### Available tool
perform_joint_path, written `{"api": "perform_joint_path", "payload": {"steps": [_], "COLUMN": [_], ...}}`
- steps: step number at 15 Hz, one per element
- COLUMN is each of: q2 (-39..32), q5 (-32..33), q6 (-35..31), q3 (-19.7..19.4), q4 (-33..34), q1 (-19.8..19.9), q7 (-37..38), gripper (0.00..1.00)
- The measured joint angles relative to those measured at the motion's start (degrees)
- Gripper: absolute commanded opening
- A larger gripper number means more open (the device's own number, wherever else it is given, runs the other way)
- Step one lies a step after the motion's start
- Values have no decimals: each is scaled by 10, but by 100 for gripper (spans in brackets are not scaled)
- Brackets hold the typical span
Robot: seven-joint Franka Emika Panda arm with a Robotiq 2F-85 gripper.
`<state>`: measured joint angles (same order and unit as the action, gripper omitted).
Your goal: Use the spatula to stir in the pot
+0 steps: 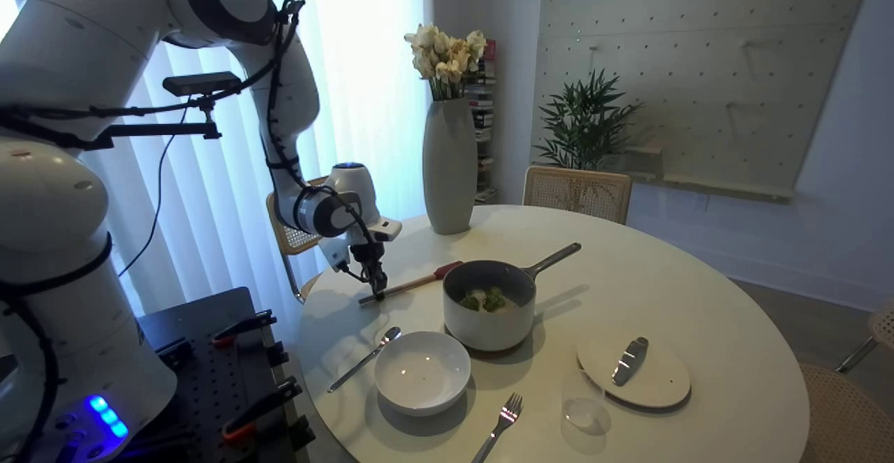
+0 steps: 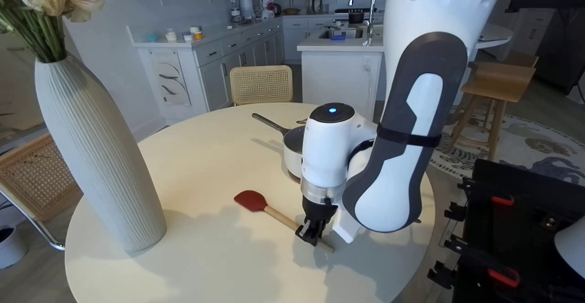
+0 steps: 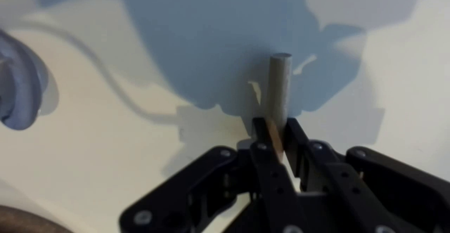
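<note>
Spatula (image 2: 279,216) gripped! The gripper (image 2: 311,239) has its fingers (image 3: 261,134) closed on the pale handle (image 3: 279,85), just short of the tail end. Take the pot (image 1: 489,327) as clock centre in an exterior view: the red head (image 1: 447,270) sits at ten o'clock, outside the pot, and the handle runs back to nine. The spatula still rests on the table (image 1: 670,288). Pot's upright, green food (image 1: 492,300) inside, its own handle out at two. Round the dial we go: plate (image 1: 660,379) at four, fork (image 1: 506,417) at six, bowl (image 1: 422,362) between seven and eight, spoon (image 1: 363,362) at eight, vase (image 1: 450,163) between eleven and twelve!
</note>
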<state>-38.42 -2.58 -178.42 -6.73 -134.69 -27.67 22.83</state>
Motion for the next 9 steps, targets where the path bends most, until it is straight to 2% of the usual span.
{"api": "perform_joint_path", "payload": {"steps": [2, 5, 9], "q2": [14, 53, 127], "q5": [0, 11, 63], "q6": [12, 48, 102], "q3": [-3, -29, -59], "q4": [-3, -8, -22], "q1": [-3, -26, -50], "q7": [-14, -25, -25], "gripper": [4, 4, 4]}}
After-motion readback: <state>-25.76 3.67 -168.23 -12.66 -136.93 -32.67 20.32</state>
